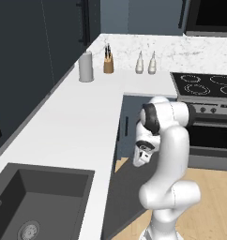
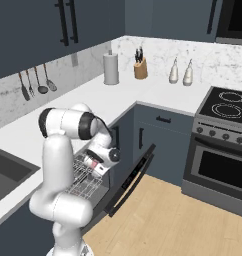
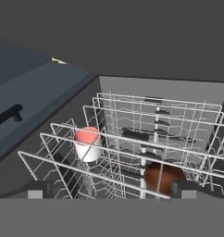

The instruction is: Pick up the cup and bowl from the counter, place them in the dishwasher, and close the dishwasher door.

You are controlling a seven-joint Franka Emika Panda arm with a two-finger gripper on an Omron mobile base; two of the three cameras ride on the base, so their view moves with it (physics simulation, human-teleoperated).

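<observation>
Both dishes already sit in the white wire rack (image 3: 146,139) of the dishwasher (image 2: 93,192): in the hand view the cup (image 3: 88,144) lies at about 7 to 8 o'clock from the picture's middle, white body with a reddish top face turned toward the camera, and the bowl (image 3: 164,177) rests low at about 4 o'clock, well apart from the cup and partly screened by rack wires. The gripper (image 3: 111,192) hovers above the rack with its 2 finger tips wide apart at the lower edge of that view, 1 at each side, and nothing between them, so the hand is spread and empty. By my reading only the last of the 3 steps is left, and it turns on where the dishwasher door (image 2: 130,180) lies from the hand. In the right base view the door hangs open, its top edge swung out and down toward the wooden floor (image 2: 183,220), at about 4 o'clock from the gripper (image 2: 95,167); in the left base view its dark inner face (image 1: 127,192) spreads at about 7 o'clock below the gripper (image 1: 142,157). The long axis of the panel runs parallel to the counter (image 1: 73,126) front, so the hand would probably need to leave the rack, drop beneath or outside the free edge, and push it up toward the cabinet line. I cannot tell from these views where the handle sits.
</observation>
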